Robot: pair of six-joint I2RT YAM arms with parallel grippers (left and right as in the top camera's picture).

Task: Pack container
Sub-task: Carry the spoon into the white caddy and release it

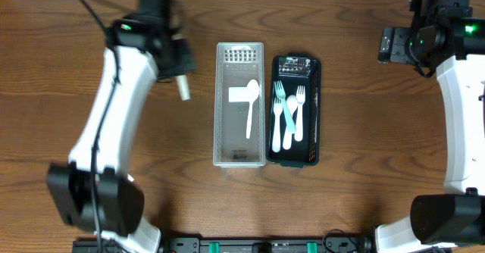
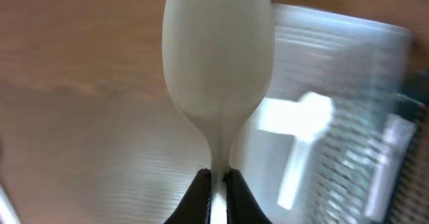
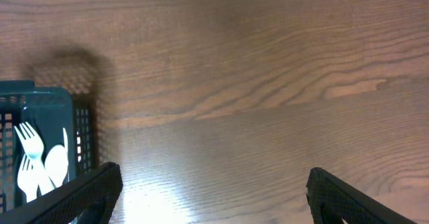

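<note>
Brown wood-grain table [image 1: 348, 170] fills every view we have. Our left arm [image 1: 114, 124] reaches in from the near left, and our right arm [image 1: 458, 109] stands along the right edge.

At the centre two long baskets lie side by side, walls touching. The clear basket [image 1: 221, 132] is on the left, pale and ribbed. It holds one loose spoon [image 1: 250, 113] and a flat white piece beside it that we cannot identify. The dark basket [image 1: 315, 109] on the right holds white forks [image 1: 301, 101], a teal fork [image 1: 284, 109] and another white spoon, all lengthwise.

Our left gripper [image 2: 216, 184] is pinched tight on the neck of the held spoon [image 2: 218, 56], a smooth white one, bowl pointing away. Seen from overhead it hangs over bare wood just left of the clear basket, outside it.

Our right gripper [image 3: 214, 180] is spread wide with nothing between its fingers, over bare wood beside the dark basket's corner.
</note>
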